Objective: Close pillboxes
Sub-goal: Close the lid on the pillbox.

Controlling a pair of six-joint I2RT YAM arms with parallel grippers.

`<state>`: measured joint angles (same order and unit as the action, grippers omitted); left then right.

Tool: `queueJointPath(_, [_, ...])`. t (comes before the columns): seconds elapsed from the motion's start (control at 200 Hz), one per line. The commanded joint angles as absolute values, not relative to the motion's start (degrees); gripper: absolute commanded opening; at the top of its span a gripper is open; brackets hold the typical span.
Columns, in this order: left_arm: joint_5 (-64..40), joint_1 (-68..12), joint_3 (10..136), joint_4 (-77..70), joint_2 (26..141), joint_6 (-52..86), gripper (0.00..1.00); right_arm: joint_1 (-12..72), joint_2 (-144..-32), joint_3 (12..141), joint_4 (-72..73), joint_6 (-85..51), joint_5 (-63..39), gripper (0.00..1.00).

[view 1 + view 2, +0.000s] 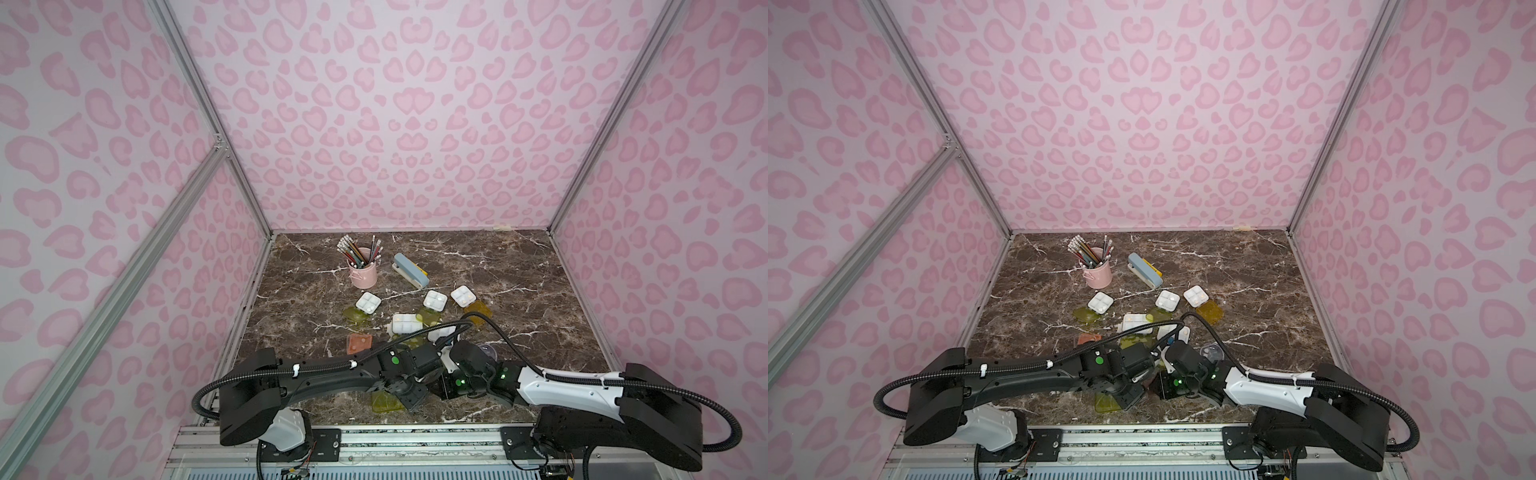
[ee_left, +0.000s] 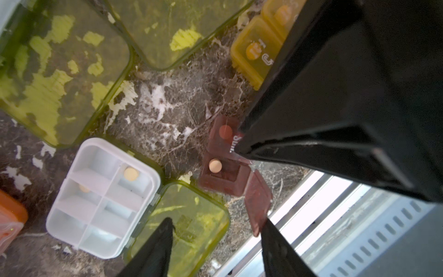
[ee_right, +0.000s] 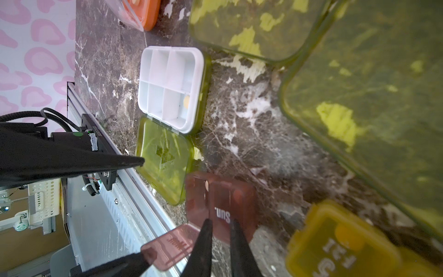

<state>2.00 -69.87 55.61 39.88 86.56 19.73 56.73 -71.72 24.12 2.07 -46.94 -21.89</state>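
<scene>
Desk clutter at the back, inside a pink-patterned booth

A pink pencil cup full of pencils stands upright on the brown marble desk. Just beside it lies a blue-grey stapler. Pink-spotted walls surround three sides, and an aluminium rail runs along the front edge.

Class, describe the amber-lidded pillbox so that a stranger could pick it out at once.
Start at the pink pencil cup at the back of the marble table, with the blue-grey stapler beside it. Nearer the robot lies a row of three open white square pillboxes; take the one farthest from the cup. Its opened lid is amber, its neighbours' lime-yellow.
</scene>
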Motion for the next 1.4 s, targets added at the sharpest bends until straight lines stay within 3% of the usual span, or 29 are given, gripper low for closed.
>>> queueJointPath(0.0, [3.16, -69.82, 56.47, 40.45, 87.38, 20.61, 0.61, 56.78, -71.71, 24.43, 1.68, -46.85, -21.03, 0.17])
queueJointPath(1.395, [3.64, -66.49, 56.17, 39.14, 90.55, 23.99, 0.59, 56.94, -71.72, 24.08, 2.02, -47.28, -20.92, 0.17])
